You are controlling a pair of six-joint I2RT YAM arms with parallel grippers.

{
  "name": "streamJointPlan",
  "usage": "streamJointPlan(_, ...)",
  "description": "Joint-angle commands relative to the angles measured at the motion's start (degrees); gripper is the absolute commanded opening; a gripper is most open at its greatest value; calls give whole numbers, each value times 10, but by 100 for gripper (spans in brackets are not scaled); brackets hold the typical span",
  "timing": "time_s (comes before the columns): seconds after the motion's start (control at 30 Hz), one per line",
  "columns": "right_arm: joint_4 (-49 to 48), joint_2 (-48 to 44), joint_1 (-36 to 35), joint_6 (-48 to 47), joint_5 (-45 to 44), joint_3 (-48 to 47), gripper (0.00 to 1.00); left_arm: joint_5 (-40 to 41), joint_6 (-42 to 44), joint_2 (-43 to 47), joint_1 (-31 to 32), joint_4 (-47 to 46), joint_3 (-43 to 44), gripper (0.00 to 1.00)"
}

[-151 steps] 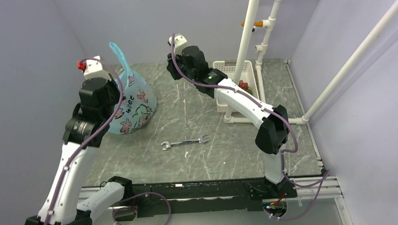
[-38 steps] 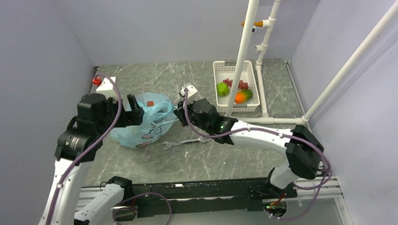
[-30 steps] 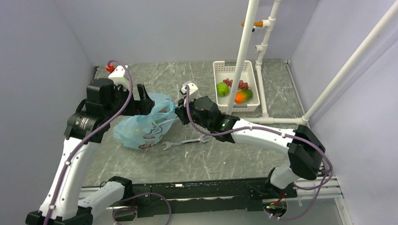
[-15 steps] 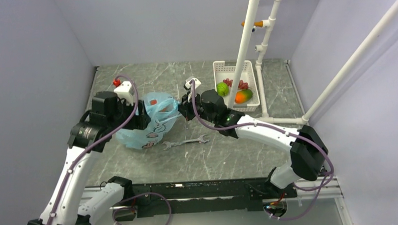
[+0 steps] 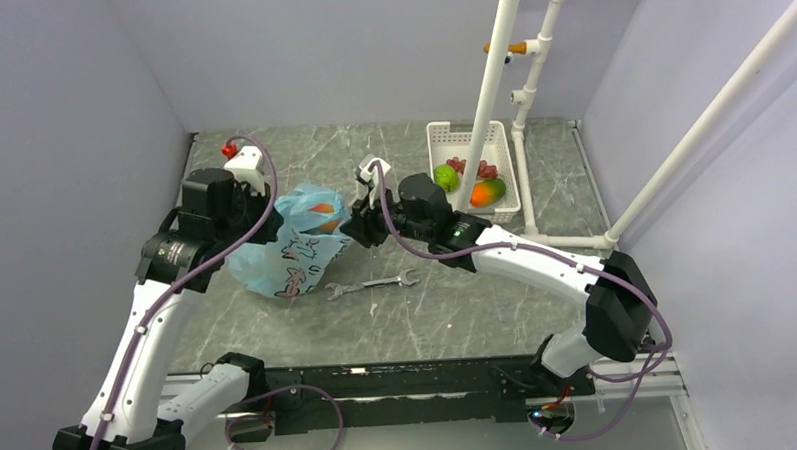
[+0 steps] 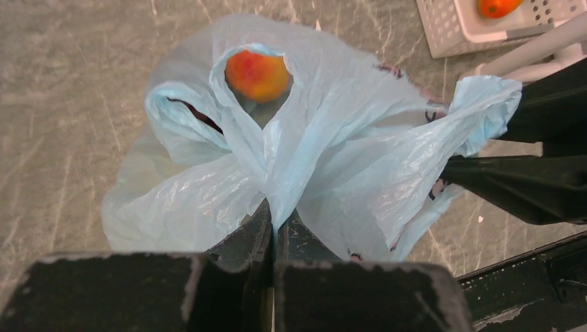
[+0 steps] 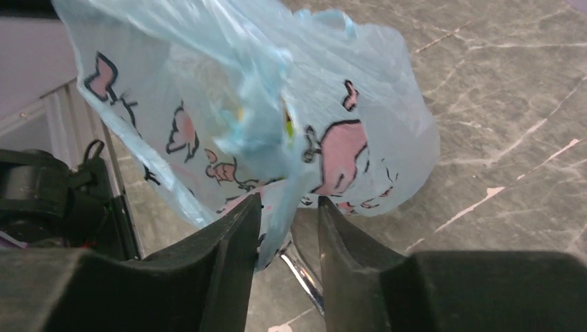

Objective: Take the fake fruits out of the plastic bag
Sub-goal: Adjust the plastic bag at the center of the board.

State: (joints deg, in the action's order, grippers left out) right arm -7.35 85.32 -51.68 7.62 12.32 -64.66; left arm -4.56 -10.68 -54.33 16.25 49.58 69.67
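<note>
A silver wrench (image 5: 372, 284) lies flat on the grey marbled table (image 5: 458, 313), just below the centre of the top view. It is also glimpsed at the bottom of the right wrist view, between the black fingers.

Just above it, left of centre, the plastic bag (image 5: 293, 251) rests on the table, slumped and crinkled. Its pink-and-white cartoon print is turned toward the wrench.

The left gripper (image 5: 276, 217) is set against the bag's upper left side. In the left wrist view its fingers are pressed together at bottom centre, and a gathered fold of the blue film is pinched between them.

An orange-red fruit (image 6: 256, 75) is seen through the bag's open mouth, in the upper middle of that view.

The right gripper (image 5: 360, 229) is placed at the bag's right edge, at the centre of the top view. Its jaws are narrowly parted, and a strip of film hangs into the gap without filling it.

Farther back, right of centre, a white basket (image 5: 451, 130) is seen. In it are a green fruit (image 5: 446, 178), an orange-and-green fruit (image 5: 487, 192) and red grapes (image 5: 486, 168).

A white pipe frame (image 5: 490, 82) rises in front of the basket to the top edge.
</note>
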Motion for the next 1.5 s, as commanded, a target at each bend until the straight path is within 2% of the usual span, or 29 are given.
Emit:
streamJointPlan(0.0,55,-22,-1,1,-14,-40,48,0,15,-2,-2,-1,48,4)
streamJointPlan(0.1,103,-35,0,34,-40,-75,64,-7,13,2,-3,-5,48,4)
streamJointPlan(0.2,138,-53,6,54,-52,-102,75,-13,8,4,-3,-7,47,3)
streamJointPlan(0.33,120,-80,26,70,-1,-102,95,-25,4,7,-3,-7,43,1)
streamJointPlan(0.43,77,-73,28,58,53,-101,99,-35,3,8,-3,-6,43,1)
streamJointPlan(0.53,77,-31,28,61,73,-137,99,-36,1,8,-3,3,48,7)
streamJointPlan(0.6,80,-8,28,63,81,-159,94,-35,0,10,-3,9,50,16)
streamJointPlan(0.73,76,10,23,67,115,-170,73,-25,0,16,-3,17,50,33)
streamJointPlan(0.83,76,8,13,64,113,-162,58,-24,2,17,-3,21,51,40)
streamJointPlan(0.9,76,4,10,60,108,-155,57,-21,4,18,-2,20,51,46)
streamJointPlan(1.07,76,7,9,59,104,-148,59,-3,6,11,-3,21,63,52)
streamJointPlan(1.13,76,16,8,61,108,-151,57,1,10,5,-2,20,76,52)
streamJointPlan(1.2,76,16,7,64,111,-150,50,7,12,-2,-2,21,87,48)
streamJointPlan(1.37,62,15,3,65,113,-149,28,21,16,-16,-3,13,94,31)
streamJointPlan(1.47,63,14,-1,64,118,-150,15,28,16,-28,-3,7,95,18)
